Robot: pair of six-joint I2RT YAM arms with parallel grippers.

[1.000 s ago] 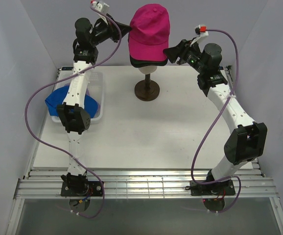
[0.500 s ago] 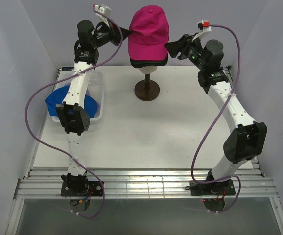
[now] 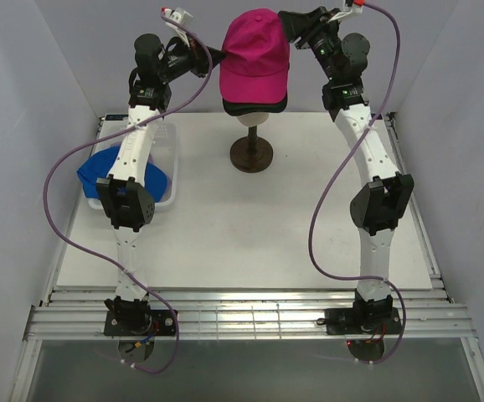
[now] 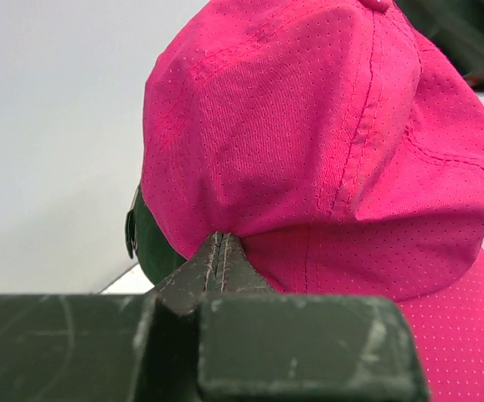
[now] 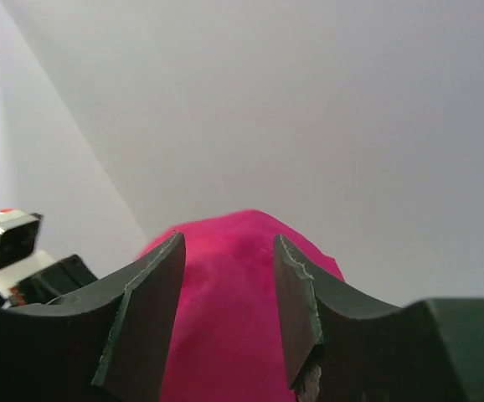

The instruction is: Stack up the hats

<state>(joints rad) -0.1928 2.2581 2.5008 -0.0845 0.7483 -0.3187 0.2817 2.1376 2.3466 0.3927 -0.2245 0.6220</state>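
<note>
Colours at the stacking station: a magenta cap, its fabric speckled all over with fine pinhole dots and stitched in matching thread; a dark green cap; a bright blue cap; a cream mannequin head with a brown stand; a white basket; a white worktop. The left arm and right arm are white with black joints and purple cables; the left hand and right hand are near-black.

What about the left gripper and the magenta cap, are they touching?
Touching. The left wrist view shows the left gripper shut, tips pinching the lower edge of the magenta cap.
</note>
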